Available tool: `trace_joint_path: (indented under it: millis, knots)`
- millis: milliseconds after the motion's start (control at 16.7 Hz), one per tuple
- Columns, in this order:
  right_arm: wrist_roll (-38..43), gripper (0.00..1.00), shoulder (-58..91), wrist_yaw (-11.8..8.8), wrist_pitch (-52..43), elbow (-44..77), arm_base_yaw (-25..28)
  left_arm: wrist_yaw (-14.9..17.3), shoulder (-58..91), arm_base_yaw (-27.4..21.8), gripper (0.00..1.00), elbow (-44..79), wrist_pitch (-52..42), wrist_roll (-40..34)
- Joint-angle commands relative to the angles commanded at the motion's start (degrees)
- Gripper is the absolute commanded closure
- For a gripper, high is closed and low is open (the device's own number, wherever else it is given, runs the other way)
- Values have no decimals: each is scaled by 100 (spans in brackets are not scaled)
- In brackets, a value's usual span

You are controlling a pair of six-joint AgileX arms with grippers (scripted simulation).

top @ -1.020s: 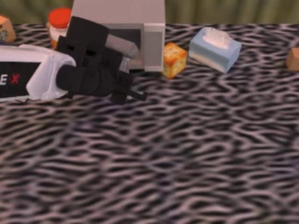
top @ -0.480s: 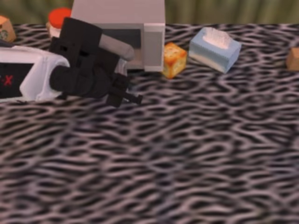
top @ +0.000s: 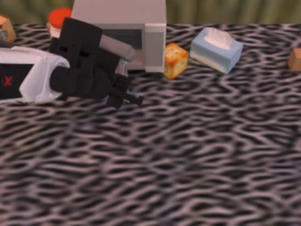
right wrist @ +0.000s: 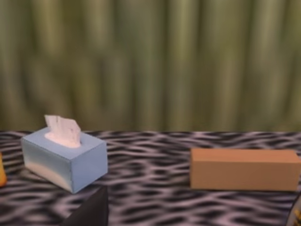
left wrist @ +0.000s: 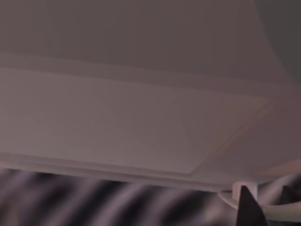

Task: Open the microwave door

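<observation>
My left gripper (top: 126,97) sits low at the front of the microwave (top: 120,19), toward the top view's left, with my left arm reaching in from that side. Its dark fingers (top: 134,99) point out over the desk (top: 188,155) just in front of the appliance. I cannot tell from these views whether they are spread or closed, or whether they have hold of anything. My left wrist view is filled with a pale flat panel seen very close, with one dark fingertip (left wrist: 249,207) at its lower edge.

The microwave stands at the back of the desk, left of centre. The microwave door (top: 118,45) appears swung partway out — a grey slab angled away from the front, its free edge near my wrist, with the dark cavity showing behind it. The control strip (top: 154,47) stays flush on the right.

I judge the opening to be under way, not finished. The next move calls for carrying the door's free edge further round its arc, outward and leftward, while keeping contact and not shoving the whole appliance.

Beside the microwave sit an orange cube (top: 176,60) and a pale blue tissue box (top: 216,49) — both clear of the door's swing. My right arm is out of the top view, parked; its camera looks across at the tissue box and a brown box (right wrist: 244,169).
</observation>
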Motion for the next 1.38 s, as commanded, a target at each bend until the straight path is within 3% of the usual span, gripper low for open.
trace_joint_path:
  millis: [720, 1380]
  knots:
    - [0, 0, 0, 0, 0, 0, 0, 0, 0, 0, 100, 0, 0, 0]
    - [0, 0, 0, 0, 0, 0, 0, 396, -144, 206, 100, -168, -55, 479]
